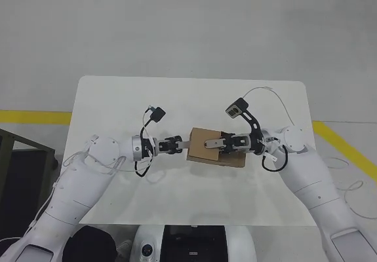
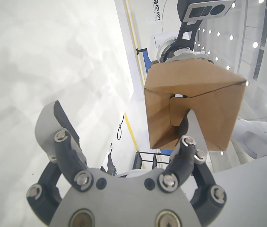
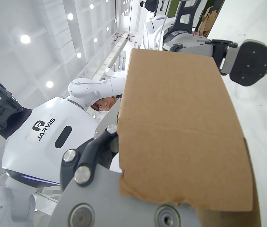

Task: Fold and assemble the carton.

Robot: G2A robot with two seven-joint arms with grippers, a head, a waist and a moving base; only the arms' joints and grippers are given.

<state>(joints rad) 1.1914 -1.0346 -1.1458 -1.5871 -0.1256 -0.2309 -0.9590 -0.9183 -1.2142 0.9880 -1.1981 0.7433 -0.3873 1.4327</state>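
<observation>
A brown carton [image 1: 216, 149] is held above the middle of the white table [image 1: 116, 111]. My right gripper [image 1: 212, 141] is shut on its top wall, one finger lying along the top. In the right wrist view that finger [image 3: 108, 119] runs beside the cardboard [image 3: 178, 119], which hides the other finger. My left gripper [image 2: 124, 116] is open at the carton's left end. One of its fingertips [image 2: 187, 121] pokes in at the folded end flaps [image 2: 195, 109], and the other finger [image 2: 61, 119] stands off to the side. In the right wrist view the left gripper's pad [image 3: 249, 64] shows beyond the carton.
A thin white cable [image 1: 273, 92] loops over the table's back right. A dark frame [image 1: 4, 154] stands off the table's left edge. Yellow tape [image 1: 24, 116] runs on the floor on both sides. Bare tabletop lies all around the carton.
</observation>
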